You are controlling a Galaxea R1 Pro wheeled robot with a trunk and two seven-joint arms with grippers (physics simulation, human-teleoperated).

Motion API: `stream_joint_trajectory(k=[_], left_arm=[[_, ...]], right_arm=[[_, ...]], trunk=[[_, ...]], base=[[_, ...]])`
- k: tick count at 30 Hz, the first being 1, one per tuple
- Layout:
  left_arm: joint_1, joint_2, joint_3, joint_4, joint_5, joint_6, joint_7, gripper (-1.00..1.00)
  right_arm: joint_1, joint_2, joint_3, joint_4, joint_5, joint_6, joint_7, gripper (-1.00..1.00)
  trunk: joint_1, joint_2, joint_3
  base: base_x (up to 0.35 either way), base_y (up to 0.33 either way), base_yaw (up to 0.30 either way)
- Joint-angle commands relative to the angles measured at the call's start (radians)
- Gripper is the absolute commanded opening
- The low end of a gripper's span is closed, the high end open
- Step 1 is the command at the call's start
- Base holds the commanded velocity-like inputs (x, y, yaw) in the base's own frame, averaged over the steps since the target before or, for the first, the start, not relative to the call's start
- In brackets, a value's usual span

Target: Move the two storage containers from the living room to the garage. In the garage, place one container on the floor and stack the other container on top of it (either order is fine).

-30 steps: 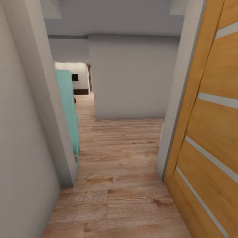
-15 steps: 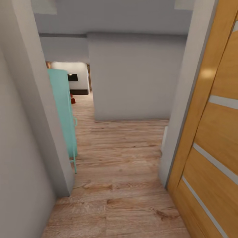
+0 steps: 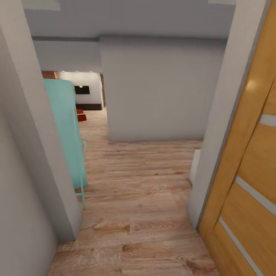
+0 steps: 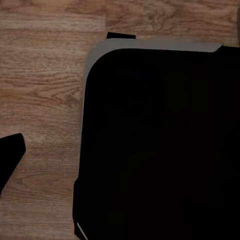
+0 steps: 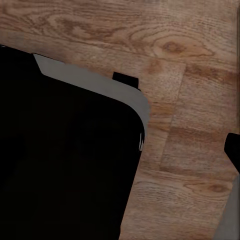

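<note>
Whether the fingers of either arm are spread or pressed together cannot be told; nothing is seen to be held. In both wrist views a broad dark body with a grey rim [image 4: 160, 140], judged to be the robot's own base, is seen above the light wood plank floor [image 3: 142, 199]. The step in hand is judged to be the drive toward the living room, with no container yet fetched. Two small orange-red shapes [image 3: 80, 115], far off at about 11 o'clock in the head view, are taken to be the storage containers, though they are too small for certainty. A centred line should be kept through the opening, since the grey wall edge [image 3: 38, 145] at 9 o'clock and the honey-coloured plank door [image 3: 245, 161] at 3 o'clock stand close on either side. A wide berth should then be given to the teal furniture [image 3: 65, 130] at 10 o'clock. A plain grey wall [image 3: 161, 88] is faced at 12 o'clock, so a bend toward 11 o'clock is called for, where brickwork [image 3: 50, 74] and a dark screen [image 3: 81, 90] are glimpsed.
</note>
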Motion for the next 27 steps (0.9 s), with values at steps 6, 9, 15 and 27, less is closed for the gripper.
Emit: stream_joint_trajectory(k=[6, 9, 15, 27], left_arm=[[0.000, 0.000, 0.000, 0.000, 0.009, -0.002, 0.000, 1.00], [0.000, 0.001, 0.000, 0.000, 0.009, -0.002, 0.000, 1.00], [0.000, 0.001, 0.000, -0.001, 0.009, -0.002, 0.000, 1.00], [0.000, 0.001, 0.000, 0.000, 0.009, -0.002, 0.000, 1.00]], right_arm=[[-0.001, 0.000, 0.008, 0.002, -0.010, -0.005, 0.002, 1.00], [-0.001, 0.000, 0.008, 0.002, -0.010, -0.005, 0.002, 1.00], [-0.001, 0.000, 0.008, 0.002, -0.010, -0.005, 0.002, 1.00], [-0.001, 0.000, 0.009, 0.002, -0.010, -0.004, 0.002, 1.00]], trunk=[[0.001, 0.000, -0.001], [0.001, 0.000, -0.001], [0.001, 0.000, -0.001], [0.001, 0.000, -0.001]], base=[[0.321, 0.000, 0.000], [0.321, 0.000, 0.000], [0.321, 0.000, 0.000], [0.321, 0.000, 0.000]])
